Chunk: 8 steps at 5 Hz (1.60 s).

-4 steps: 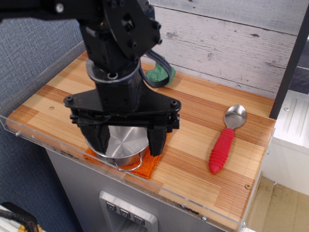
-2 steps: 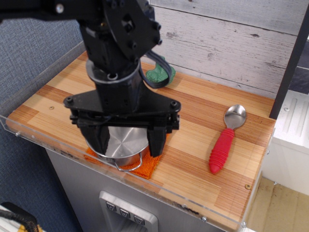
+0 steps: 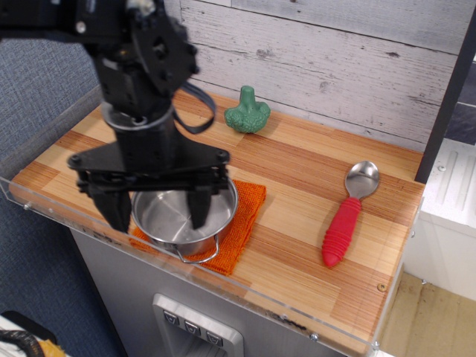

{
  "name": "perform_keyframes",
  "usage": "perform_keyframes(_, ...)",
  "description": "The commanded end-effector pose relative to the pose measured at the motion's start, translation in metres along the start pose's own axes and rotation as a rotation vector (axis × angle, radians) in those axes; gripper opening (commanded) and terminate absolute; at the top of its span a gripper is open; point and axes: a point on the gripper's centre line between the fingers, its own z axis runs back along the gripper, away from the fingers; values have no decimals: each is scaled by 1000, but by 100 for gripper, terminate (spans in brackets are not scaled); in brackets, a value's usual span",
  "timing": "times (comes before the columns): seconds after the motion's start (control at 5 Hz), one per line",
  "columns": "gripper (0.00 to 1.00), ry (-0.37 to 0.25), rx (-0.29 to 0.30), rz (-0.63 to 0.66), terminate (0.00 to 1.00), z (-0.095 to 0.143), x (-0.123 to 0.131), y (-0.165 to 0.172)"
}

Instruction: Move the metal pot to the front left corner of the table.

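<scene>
The metal pot (image 3: 222, 214) stands upright on an orange cloth (image 3: 244, 216) near the front edge of the table (image 3: 297, 167), left of its middle. One wire loop handle (image 3: 199, 256) points to the front. My gripper (image 3: 158, 221) hangs over the pot's left side with its jaws apart. One finger (image 3: 199, 212) reaches down inside the pot. The other finger (image 3: 115, 212) is just outside the pot's left wall. I cannot tell whether either finger touches the wall. The table's front left corner (image 3: 33, 186) lies to the left of the gripper.
A green broccoli toy (image 3: 248, 111) sits at the back by the plank wall. A metal spoon with a red handle (image 3: 343, 223) lies at the right. A clear acrylic rim (image 3: 44, 212) runs along the front and right edges.
My gripper has shifted left and slightly back. Before, its fingers stood on either side of the pot; now one finger is inside it. The pot has stayed on the cloth.
</scene>
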Motion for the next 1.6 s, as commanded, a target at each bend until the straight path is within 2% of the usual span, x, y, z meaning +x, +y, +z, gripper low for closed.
perform_keyframes(0.0, 100, -68, 35, 14, 0, -19, 37, 33)
perform_keyframes(0.2, 100, -72, 63, 14, 0, -33, 51, 43)
perform_keyframes(0.4, 100, -95, 58, -7, 0, -50, 63, 46)
perform_keyframes(0.6, 100, -126, 17, -14, 0, -58, 70, 44)
perform_keyframes(0.8, 100, -112, -16, -13, 0, -70, 72, 44)
perform_keyframes(1.0, 100, -74, -17, -23, 0, -79, 72, 43)
perform_keyframes(1.2, 100, -78, -34, -17, 0, -79, 74, 47)
perform_keyframes(1.4, 0, -87, -55, 15, 0, -73, 75, 50)
